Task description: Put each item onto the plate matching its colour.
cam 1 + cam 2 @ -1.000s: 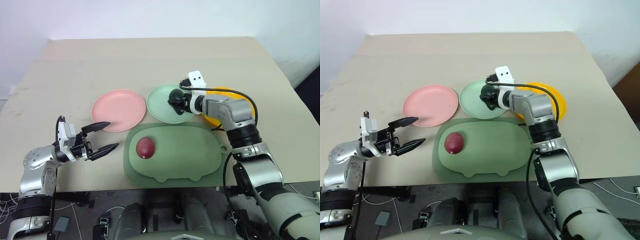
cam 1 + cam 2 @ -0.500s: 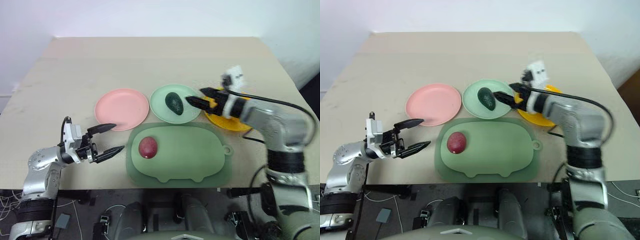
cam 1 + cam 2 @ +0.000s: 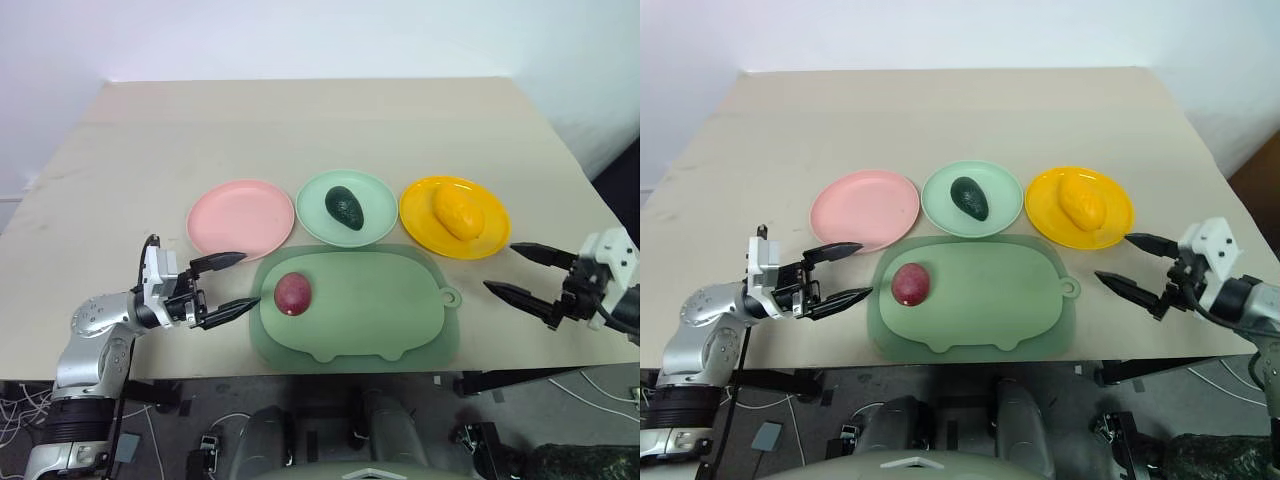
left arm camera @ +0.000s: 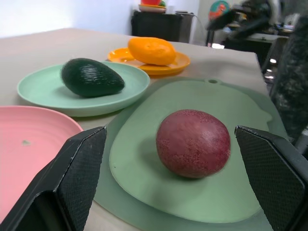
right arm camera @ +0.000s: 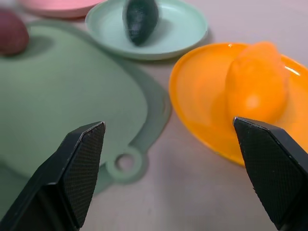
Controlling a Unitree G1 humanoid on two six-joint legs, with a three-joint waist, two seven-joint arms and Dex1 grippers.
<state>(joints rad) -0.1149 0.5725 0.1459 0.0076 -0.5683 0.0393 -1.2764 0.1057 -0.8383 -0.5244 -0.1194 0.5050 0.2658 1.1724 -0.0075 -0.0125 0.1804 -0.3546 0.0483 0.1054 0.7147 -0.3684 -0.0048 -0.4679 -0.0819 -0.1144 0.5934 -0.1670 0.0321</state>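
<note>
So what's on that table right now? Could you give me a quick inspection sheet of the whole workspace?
Surface: beige table, with a big pale green mat at its near edge.
Job's things: avocado on the mint green plate; yellow fruit on the yellow-orange plate; red-purple fruit on the mat, not on a plate; pink plate bare.
Clutter: nothing seen.
Grippers: left gripper open, beside the mat, pointing at the red-purple fruit; right gripper open, off to the right of the mat, holding nothing.
Cables: a thin black cable on the left wrist.
Surroundings: white wall behind the table.
</note>
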